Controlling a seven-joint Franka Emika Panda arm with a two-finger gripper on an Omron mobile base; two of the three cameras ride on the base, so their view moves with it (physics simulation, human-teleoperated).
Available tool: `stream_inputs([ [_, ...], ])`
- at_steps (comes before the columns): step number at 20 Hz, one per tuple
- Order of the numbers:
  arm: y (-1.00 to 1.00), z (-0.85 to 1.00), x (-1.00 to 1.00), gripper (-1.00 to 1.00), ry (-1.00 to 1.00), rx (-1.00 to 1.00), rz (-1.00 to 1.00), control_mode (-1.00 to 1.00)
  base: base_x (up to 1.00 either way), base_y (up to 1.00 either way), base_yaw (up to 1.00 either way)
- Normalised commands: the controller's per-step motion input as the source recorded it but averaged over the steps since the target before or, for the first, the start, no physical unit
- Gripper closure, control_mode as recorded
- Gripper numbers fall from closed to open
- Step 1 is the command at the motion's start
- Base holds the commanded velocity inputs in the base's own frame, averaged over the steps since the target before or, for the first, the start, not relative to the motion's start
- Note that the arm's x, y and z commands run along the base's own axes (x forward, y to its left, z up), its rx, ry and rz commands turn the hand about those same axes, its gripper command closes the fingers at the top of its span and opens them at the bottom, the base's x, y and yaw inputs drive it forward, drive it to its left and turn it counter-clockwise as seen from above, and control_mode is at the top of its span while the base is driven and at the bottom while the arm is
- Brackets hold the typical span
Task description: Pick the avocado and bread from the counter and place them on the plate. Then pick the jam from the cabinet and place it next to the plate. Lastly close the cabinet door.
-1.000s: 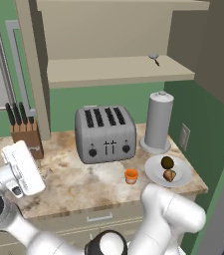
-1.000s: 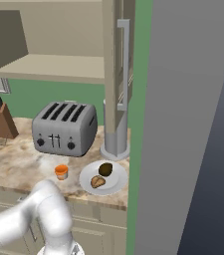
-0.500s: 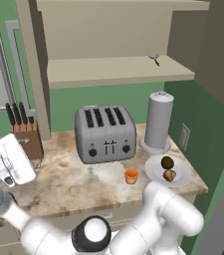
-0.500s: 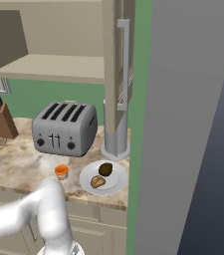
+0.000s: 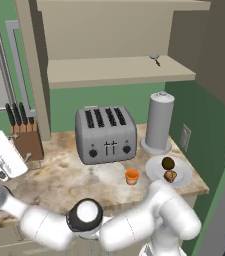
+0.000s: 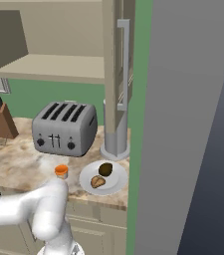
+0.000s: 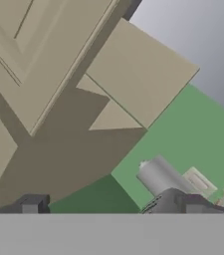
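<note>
From the left base view you see the avocado (image 5: 168, 163) and the bread (image 5: 170, 175) lying together on the plate (image 5: 156, 172), at the right end of the counter (image 5: 64, 175). The jam (image 5: 132, 176) stands on the counter just beside the plate, in front of the toaster (image 5: 105, 133). The cabinet (image 5: 119, 70) above stands open, a small object on its shelf. The hand (image 5: 5, 155) sits far left near the knife block (image 5: 25, 140).

In the right base view you find the same plate (image 6: 114, 185) holding both foods, the jam (image 6: 61, 171) beside it, and the cabinet door (image 6: 118, 74) edge-on.

In the hand view the gripper (image 7: 111, 208) holds nothing, its fingertips (image 7: 30, 205) spread wide, facing cabinet panels
</note>
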Motion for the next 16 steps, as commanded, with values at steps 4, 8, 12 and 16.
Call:
stream_inputs([
  [4,0.5,0.02,0.37,-1.0,0.0,-0.03,0.0,-1.0,0.0,0.0,0.0],
  [8,0.48,0.11,0.22,-1.0,-0.02,-0.01,0.0,-1.0,0.0,0.0,0.0],
  [12,0.45,0.3,0.01,-1.0,-0.06,0.0,0.0,-1.0,0.0,0.0,0.0],
  [16,0.16,0.38,0.0,-1.0,-0.06,0.0,0.0,-1.0,0.0,0.0,0.0],
])
